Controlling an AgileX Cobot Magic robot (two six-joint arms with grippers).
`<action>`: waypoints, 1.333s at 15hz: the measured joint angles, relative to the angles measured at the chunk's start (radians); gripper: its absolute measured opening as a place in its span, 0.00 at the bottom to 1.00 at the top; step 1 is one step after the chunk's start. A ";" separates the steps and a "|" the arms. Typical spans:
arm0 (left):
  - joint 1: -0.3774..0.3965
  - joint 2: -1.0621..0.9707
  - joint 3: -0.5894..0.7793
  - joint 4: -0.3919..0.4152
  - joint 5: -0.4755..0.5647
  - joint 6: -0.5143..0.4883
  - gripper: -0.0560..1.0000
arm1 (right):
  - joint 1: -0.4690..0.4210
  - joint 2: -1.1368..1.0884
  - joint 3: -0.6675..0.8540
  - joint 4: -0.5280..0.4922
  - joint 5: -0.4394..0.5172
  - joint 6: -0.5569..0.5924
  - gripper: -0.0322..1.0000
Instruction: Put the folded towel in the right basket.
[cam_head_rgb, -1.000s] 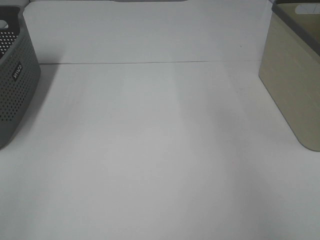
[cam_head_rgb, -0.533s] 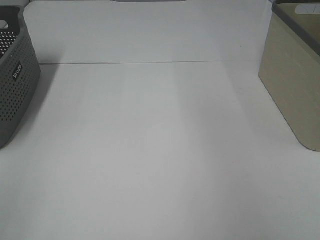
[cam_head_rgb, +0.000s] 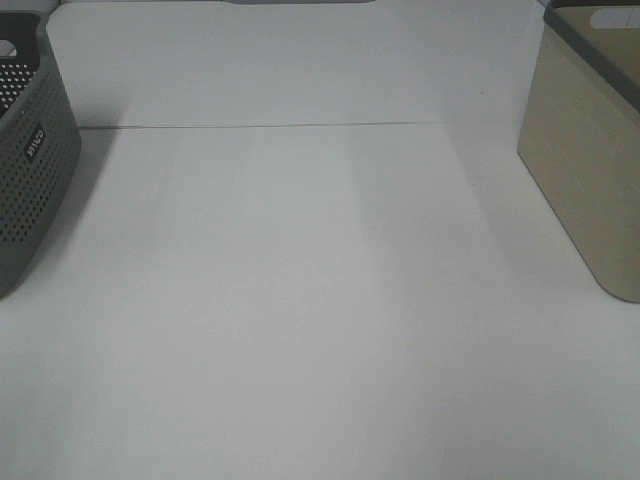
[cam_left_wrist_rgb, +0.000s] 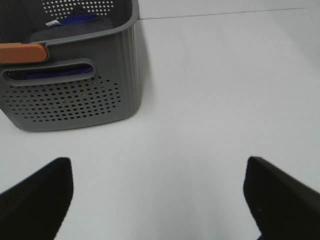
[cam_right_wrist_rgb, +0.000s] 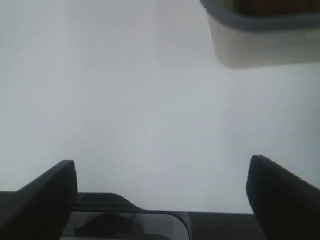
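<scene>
The right basket (cam_head_rgb: 585, 170) is beige with a grey rim and stands at the table's right edge; its corner shows in the right wrist view (cam_right_wrist_rgb: 260, 45). A dark purple folded towel (cam_left_wrist_rgb: 70, 22) lies inside the grey perforated left basket (cam_left_wrist_rgb: 75, 100), which stands at the left edge in the high view (cam_head_rgb: 30, 170). My left gripper (cam_left_wrist_rgb: 157, 170) is open and empty over bare table, a little short of the grey basket. My right gripper (cam_right_wrist_rgb: 161, 167) is open and empty, well short of the beige basket. Neither gripper shows in the high view.
An orange handle piece (cam_left_wrist_rgb: 22, 51) sits on the grey basket's rim. A thin seam (cam_head_rgb: 300, 125) crosses the white table at the back. The table's near edge and a dark base (cam_right_wrist_rgb: 125, 225) show under the right gripper.
</scene>
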 joint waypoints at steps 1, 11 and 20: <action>0.000 0.000 0.000 0.000 0.000 0.000 0.88 | 0.000 -0.080 0.091 -0.003 -0.014 0.000 0.87; 0.000 0.000 0.000 0.000 0.000 0.000 0.88 | 0.055 -0.814 0.435 -0.082 -0.060 0.061 0.87; 0.000 0.000 0.000 0.000 0.000 0.000 0.88 | 0.204 -0.951 0.475 -0.195 -0.140 0.151 0.86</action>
